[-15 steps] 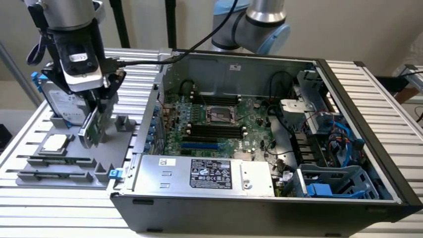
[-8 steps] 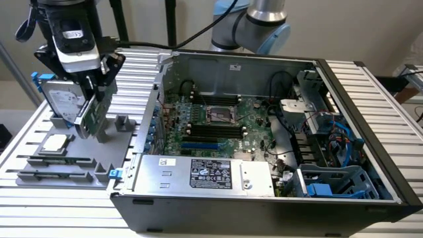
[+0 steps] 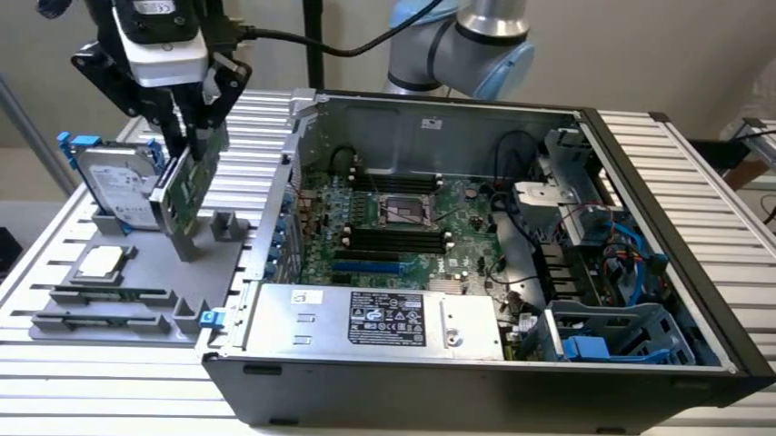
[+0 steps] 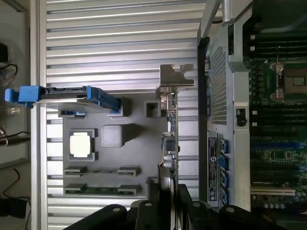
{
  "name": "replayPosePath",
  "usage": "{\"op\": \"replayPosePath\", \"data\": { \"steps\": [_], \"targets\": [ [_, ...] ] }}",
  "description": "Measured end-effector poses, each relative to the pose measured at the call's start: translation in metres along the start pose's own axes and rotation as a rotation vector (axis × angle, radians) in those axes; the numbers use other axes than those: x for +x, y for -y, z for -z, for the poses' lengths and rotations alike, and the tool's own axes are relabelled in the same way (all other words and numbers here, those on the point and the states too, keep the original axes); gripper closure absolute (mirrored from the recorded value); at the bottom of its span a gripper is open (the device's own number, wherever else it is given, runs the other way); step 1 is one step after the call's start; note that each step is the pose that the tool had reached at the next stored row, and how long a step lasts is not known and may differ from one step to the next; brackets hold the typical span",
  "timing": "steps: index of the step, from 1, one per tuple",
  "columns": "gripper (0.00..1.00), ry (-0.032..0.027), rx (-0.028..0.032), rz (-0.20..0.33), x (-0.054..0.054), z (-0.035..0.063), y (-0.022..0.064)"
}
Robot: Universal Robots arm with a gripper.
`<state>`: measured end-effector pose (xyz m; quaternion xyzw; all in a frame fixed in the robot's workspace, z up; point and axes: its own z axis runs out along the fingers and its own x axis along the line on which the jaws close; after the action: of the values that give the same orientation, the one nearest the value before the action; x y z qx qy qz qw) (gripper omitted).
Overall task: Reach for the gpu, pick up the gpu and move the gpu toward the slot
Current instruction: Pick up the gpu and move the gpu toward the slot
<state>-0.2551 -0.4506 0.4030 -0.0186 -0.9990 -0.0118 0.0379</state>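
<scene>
The black two-fingered pincer [image 3: 192,147] on the arm is closed on the gpu [image 3: 188,195], a thin flat green circuit-board card with a silver metal bracket at one end. It grips the card by its upper edge and holds it upright over the grey plastic holder tray [image 3: 134,272] on the exterior view's left, with the bracket at the card's far end, toward the top of the wrist view. I cannot tell if the card touches the tray or hangs just above it. In the wrist view the card [image 4: 170,129] is seen on its edge, and one black finger [image 4: 152,203] presses on each side of it. Just beside the card, on the exterior view's left, the silver hard drive with a blue frame [image 3: 115,182] stands upright in the same tray. Lower on the tray lie a square silver processor chip [image 3: 100,262] and two narrow green memory sticks [image 3: 104,295] in their grooves. The tray rests on the ribbed aluminium desk [image 3: 145,391]. On the exterior view's right of the tray stands the open black computer case [image 3: 485,381], and the green motherboard [image 3: 388,218] is inside it, well apart from the held card.
</scene>
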Motion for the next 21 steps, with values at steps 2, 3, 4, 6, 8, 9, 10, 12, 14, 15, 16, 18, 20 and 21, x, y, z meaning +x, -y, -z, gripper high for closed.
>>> {"op": "replayPosePath", "data": {
  "steps": [2, 3, 4, 6, 8, 9, 10, 12, 14, 15, 16, 18, 20, 21],
  "targets": [
    [0.73, -0.0011, -0.0009, 0.000, -0.008, 0.0098, 0.0004],
    [0.73, -0.0015, -0.0016, 0.000, -0.012, 0.0146, 0.0005],
    [0.73, -0.0020, -0.0022, 0.000, -0.017, 0.0197, 0.0007],
    [0.73, -0.0030, -0.0035, 0.000, -0.025, 0.0294, 0.0011],
    [0.73, -0.0040, -0.0050, 0.001, -0.033, 0.0391, 0.0014],
    [0.73, -0.0046, -0.0059, 0.001, -0.037, 0.0439, 0.0014],
    [0.73, -0.0053, -0.0069, 0.001, -0.042, 0.0490, 0.0012],
    [0.73, -0.0069, -0.0079, 0.001, -0.050, 0.0575, 0.0007],
    [0.73, -0.0071, -0.0085, 0.001, -0.059, 0.0612, 0.0003],
    [0.73, -0.0074, -0.0085, 0.001, -0.063, 0.0624, 0.0001],
    [0.73, -0.0076, -0.0088, 0.001, -0.068, 0.0631, -0.0001],
    [0.73, -0.0077, -0.0112, 0.001, -0.077, 0.0639, -0.0005],
    [0.73, -0.0077, -0.0156, 0.001, -0.086, 0.0645, -0.0008],
    [0.73, -0.0079, -0.0177, 0.002, -0.091, 0.0649, -0.0010]
  ]
}}
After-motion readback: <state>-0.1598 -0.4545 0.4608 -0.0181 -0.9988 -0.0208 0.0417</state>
